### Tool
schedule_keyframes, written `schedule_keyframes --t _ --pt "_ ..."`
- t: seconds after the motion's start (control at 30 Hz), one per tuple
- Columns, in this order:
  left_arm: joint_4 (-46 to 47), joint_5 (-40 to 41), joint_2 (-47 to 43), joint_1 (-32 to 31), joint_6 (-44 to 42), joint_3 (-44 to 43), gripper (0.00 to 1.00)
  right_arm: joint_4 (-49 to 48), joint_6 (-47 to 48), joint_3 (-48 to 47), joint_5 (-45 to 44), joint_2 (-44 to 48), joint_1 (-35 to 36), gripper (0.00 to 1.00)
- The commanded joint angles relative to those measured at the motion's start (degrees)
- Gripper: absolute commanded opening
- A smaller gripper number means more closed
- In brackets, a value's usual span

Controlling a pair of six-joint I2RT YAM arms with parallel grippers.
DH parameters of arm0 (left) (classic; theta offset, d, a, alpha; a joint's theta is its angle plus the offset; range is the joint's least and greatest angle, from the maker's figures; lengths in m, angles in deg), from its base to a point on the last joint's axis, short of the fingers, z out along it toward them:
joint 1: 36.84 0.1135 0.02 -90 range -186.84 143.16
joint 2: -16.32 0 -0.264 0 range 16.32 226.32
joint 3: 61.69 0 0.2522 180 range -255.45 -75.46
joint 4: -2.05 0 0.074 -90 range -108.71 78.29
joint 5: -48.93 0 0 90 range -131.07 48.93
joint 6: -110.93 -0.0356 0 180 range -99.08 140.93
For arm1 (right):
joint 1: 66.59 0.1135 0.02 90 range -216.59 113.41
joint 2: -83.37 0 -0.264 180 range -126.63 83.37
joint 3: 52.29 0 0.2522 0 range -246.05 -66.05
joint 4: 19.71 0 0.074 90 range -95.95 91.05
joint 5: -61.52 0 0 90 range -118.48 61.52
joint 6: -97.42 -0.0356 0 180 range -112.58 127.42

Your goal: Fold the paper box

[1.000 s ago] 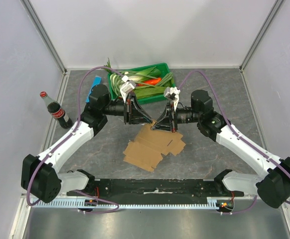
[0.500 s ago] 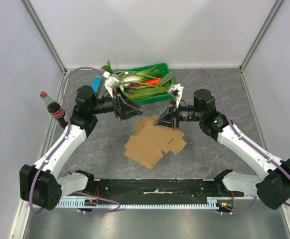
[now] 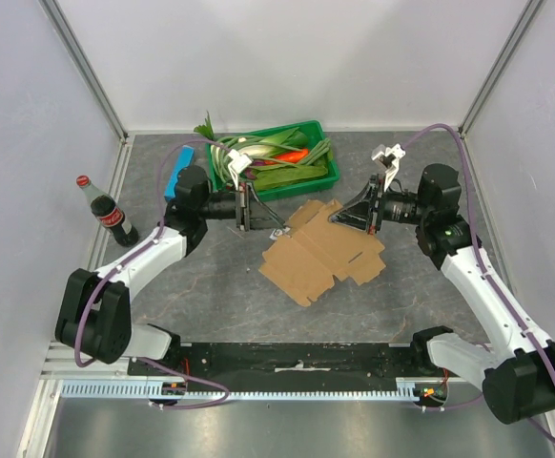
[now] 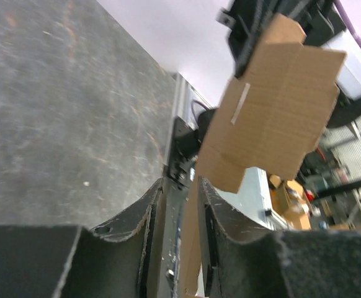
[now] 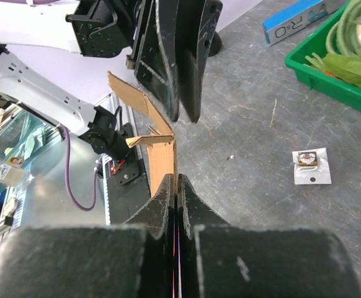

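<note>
The paper box [image 3: 323, 250] is a flat brown cardboard piece with flaps, its near part held clear of the table. My right gripper [image 3: 335, 218] is shut on its far edge and holds that side lifted. In the right wrist view the cardboard [image 5: 162, 158] stands edge-on out of the shut right gripper [image 5: 177, 180]. My left gripper [image 3: 272, 225] reaches in from the left at the box's left flap. In the left wrist view the left gripper [image 4: 180, 192] has its jaws apart, with a thin cardboard edge between them near the right finger [image 4: 214, 211]. The rest of the box [image 4: 280, 118] hangs beyond.
A green tray [image 3: 329, 176] of vegetables stands just behind the box. A slim blue box [image 3: 175, 172] and a cola bottle [image 3: 113, 218] are at the left. A small white card [image 5: 311, 166] lies on the table near the left gripper.
The right gripper has drawn the box to the right and back. The left gripper let go, swung left, then came back to the box's left flap with its jaws wider.
</note>
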Motion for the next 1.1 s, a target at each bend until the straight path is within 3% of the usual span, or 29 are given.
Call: schedule_keyframes --t 0.0,0.4,0.6,0.7,0.77,0.8,0.83,0.87,0.9,1.0,1.07 --pt "4.49 -5.82 -1.09 -3.99 0.78 -1.21 0.33 -2.14 -1.27 -1.5 3.71 1.12 -0.29 0.0" --pt "6.25 -7.5 -0.65 -8.49 0.52 -0.86 0.34 -5.73 -3.99 0.26 3.18 2.0 -0.29 0.0" --pt "6.16 -6.62 -1.17 -9.72 -0.54 -0.6 0.21 -11.02 -8.21 2.11 3.45 2.26 -0.2 0.0" --pt "2.75 -4.08 -2.4 -9.89 -3.86 -0.68 0.02 -11.19 -7.87 2.9 3.19 2.26 -0.11 0.0" --pt "-5.41 0.22 -3.02 -9.81 -9.2 -1.99 0.02 -4.49 -4.02 1.68 1.09 2.08 0.41 0.0" --pt "-8.74 1.72 -3.11 -9.81 -10.98 -2.61 0.02 -0.51 2.36 0.8 -0.49 1.74 0.59 0.0" --pt "-15.91 5.39 -3.02 -9.63 -14.74 -3.4 0.07 7.45 5.38 -0.08 -4.25 1.12 0.94 0.0" --pt "-21.9 8.82 -2.85 -9.19 -17.3 -6.19 0.19 10.4 7.67 -1.22 -6.37 0.77 1.64 0.0" --pt "-24.66 11.72 -2.5 -8.84 -19.15 -7.53 0.45 12.95 9.43 -1.58 -8.83 0.33 1.91 0.0" --pt "-27.23 16.4 -4.16 -6.21 -19.87 -7.28 0.74 17.72 13.22 -0.8 -18.94 -1.08 3.93 0.0" --pt "-26.63 20.35 -7.05 -6.38 -20.93 -6.14 0.75 19.38 15.07 0.08 -24.64 -2.56 6.81 0.0"
